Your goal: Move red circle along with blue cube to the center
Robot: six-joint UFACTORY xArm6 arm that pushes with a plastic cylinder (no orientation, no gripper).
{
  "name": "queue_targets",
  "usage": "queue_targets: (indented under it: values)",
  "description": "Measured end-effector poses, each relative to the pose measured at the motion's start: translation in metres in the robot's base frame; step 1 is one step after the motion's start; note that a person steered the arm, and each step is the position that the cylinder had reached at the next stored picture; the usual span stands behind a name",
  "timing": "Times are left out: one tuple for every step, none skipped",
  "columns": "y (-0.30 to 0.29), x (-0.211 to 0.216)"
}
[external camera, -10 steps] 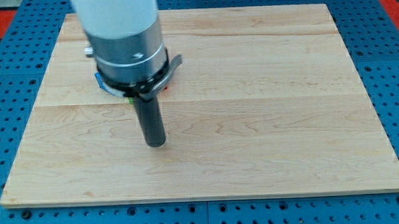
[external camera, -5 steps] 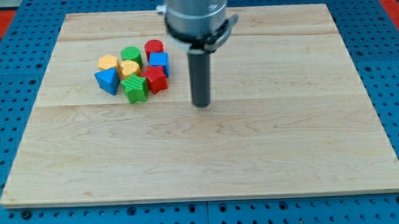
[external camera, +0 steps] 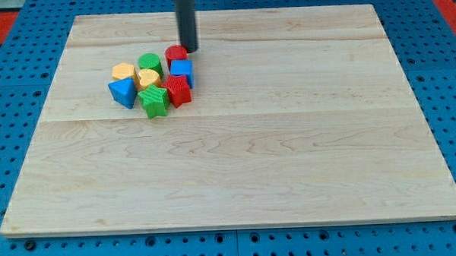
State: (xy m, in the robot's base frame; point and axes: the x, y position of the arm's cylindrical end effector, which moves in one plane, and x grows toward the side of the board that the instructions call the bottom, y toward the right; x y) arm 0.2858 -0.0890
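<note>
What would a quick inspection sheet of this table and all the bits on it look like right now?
Surface: pale wooden board, flat, planks joined lengthwise.
Job's things: red circle and blue cube, touching, in the cluster toward the view's upper left, not at the center.
Clutter: green cylinder, orange block, yellow block, blue triangle, green block, red block, all packed together.
Grippers: none; my tip sits just to the view's right of the red circle, at its top edge.
Cables: nothing seen.
Surroundings: blue perforated base around the board; red patches in the top corners.
</note>
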Motion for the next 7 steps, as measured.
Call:
queue_targets:
  values:
    - [-0.039,0.01]
    - [-0.038,0.036]
    - [-0.018,0.057]
    - [0.014,0.055]
    - [0.021,0.061]
    - [0.03,0.077]
    - [0.074,0.072]
